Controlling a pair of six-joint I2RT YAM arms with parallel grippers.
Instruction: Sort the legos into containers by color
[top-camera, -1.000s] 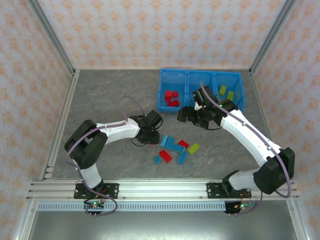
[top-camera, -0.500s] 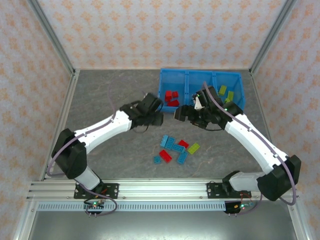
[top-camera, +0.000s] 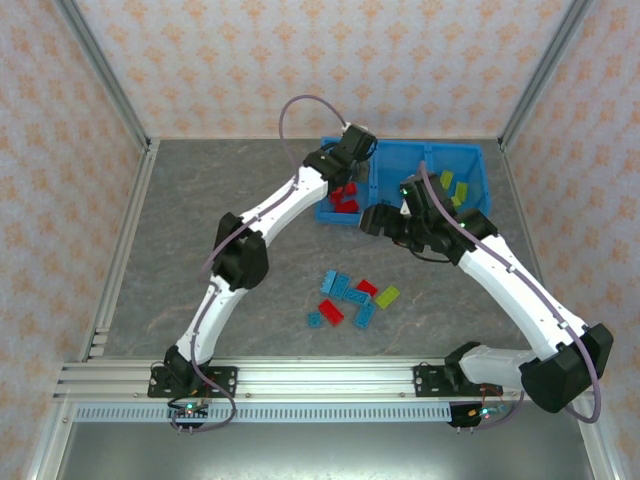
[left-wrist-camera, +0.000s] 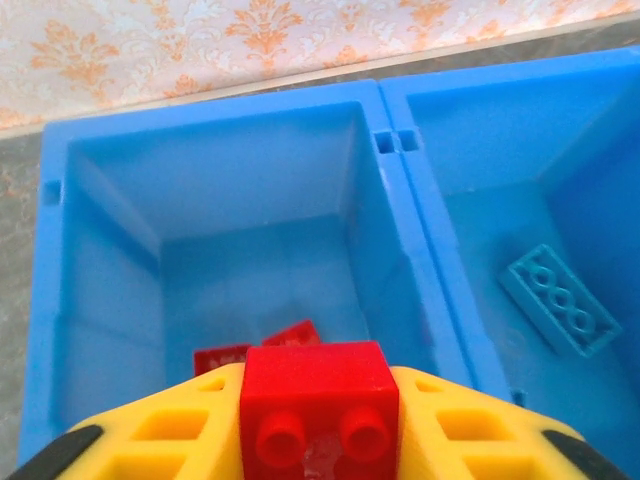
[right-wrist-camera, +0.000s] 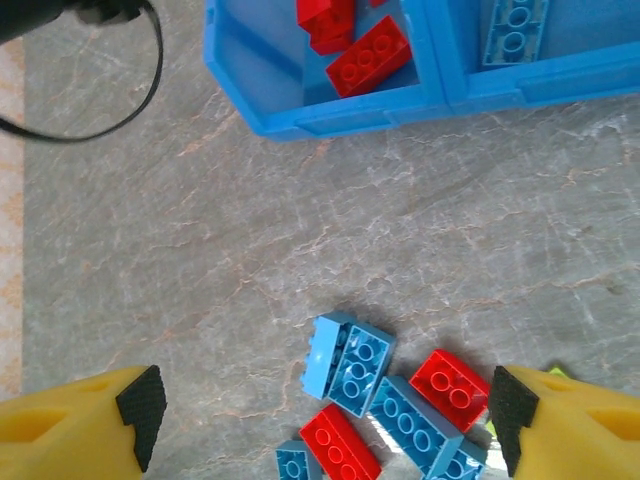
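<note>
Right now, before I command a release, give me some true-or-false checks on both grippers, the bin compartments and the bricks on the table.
1. The left gripper holds a red brick at the bin's left compartment. True.
2. The right gripper is shut on a blue brick. False: its jaws stand open and empty above the loose bricks.
3. The middle compartment holds a light blue brick. True.
4. Every red brick is already binned. False: a loose red brick lies on the table.
5. The right compartment holds red bricks. False: yellow-green bricks lie in it.
</note>
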